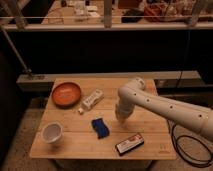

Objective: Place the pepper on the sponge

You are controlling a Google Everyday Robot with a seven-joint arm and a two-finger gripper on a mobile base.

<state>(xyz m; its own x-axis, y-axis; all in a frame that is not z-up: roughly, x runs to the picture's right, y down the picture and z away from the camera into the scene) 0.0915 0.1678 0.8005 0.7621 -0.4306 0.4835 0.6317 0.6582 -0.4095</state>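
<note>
Wooden table (80,144), white robot arm (165,105) reaching in from one side, its gripper (122,115) pointing down low over the wood, can't tell how its grip stands, dark blue sponge (99,128) lying flat near it, not touching, on the white cup's (52,134) side, black-and-white box (129,144) by the front edge.

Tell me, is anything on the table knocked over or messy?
Only the white bottle looks odd: it lies tipped on its side, slanted beside the orange plate. The white cup stands upright, and nothing looks spilled. The gripper hangs near the blue sponge.
</note>
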